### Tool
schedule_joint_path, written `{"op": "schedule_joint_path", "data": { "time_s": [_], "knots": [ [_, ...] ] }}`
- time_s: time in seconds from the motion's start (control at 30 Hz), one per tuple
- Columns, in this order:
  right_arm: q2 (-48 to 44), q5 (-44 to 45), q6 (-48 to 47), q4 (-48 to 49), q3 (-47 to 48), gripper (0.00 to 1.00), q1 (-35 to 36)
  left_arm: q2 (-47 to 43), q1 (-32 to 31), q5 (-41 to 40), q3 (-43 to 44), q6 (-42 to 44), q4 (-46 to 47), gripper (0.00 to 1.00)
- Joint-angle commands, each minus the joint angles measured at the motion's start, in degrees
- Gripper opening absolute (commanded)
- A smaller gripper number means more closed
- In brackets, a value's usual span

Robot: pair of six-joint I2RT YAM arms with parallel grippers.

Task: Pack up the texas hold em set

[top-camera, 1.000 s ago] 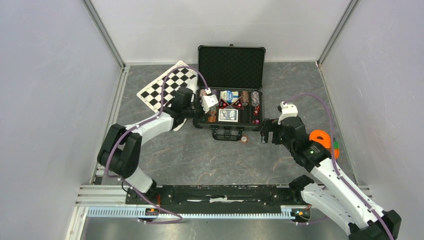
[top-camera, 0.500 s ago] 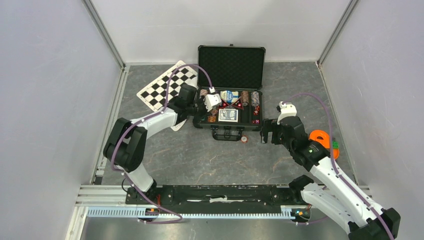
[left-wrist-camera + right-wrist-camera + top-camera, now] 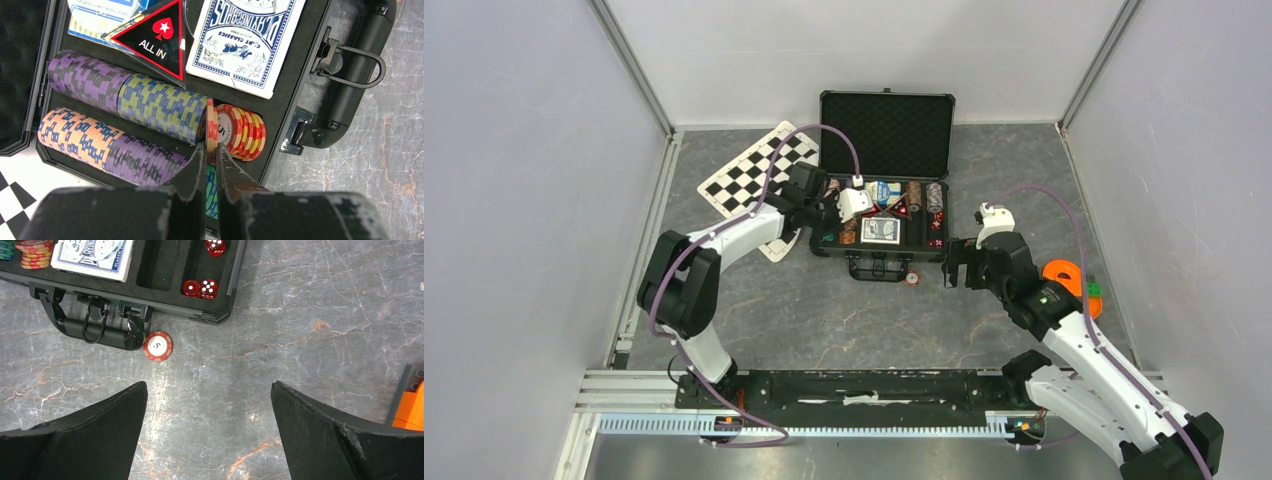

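Pinching a chip [image 3: 212, 120] edge-on, your left gripper [image 3: 211, 150] holds it over the case's [image 3: 305, 75] front-left slot so it seats upright; your right gripper [image 3: 209, 410], spread wide, hovers near the loose chip [image 3: 158, 345].

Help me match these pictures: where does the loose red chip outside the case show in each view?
Top external: the loose chip lies near the picture's centre, just right of the handle.
Left wrist: not in it; only the handle shows, at the right side.
Right wrist: the loose chip is left of centre, beside the handle's right end.
Shared landmark: the handle.
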Motion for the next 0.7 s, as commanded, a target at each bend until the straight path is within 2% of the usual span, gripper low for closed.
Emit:
{"op": "schedule_joint_path", "data": {
  "time_s": [0.0,0.2,0.3,0.47,0.67],
  "knots": [
    [1.0,-3.7,-1.2,2.8,2.0,0.99,0.0,2.7,-0.3,-3.2,1.6,3.2,-7.9,0.02],
    [2.1,-8.7,-0.7,6.5,1.8,0.99,0.0,5.5,-2.0,-5.8,3.2,4.6,-8.4,0.02],
    [2.0,-8.7,-0.6,6.2,1.8,0.99,0.0,7.0,-3.7,-9.6,3.7,6.0,-9.7,0.02],
    [1.3,-8.2,0.0,5.5,1.0,0.99,0.0,8.2,-4.0,-11.3,5.2,5.5,-10.7,0.02],
    [0.2,-7.6,0.1,4.8,0.6,0.99,0.0,11.5,-4.3,-13.8,10.2,5.0,-17.2,0.02]
  ]
}}
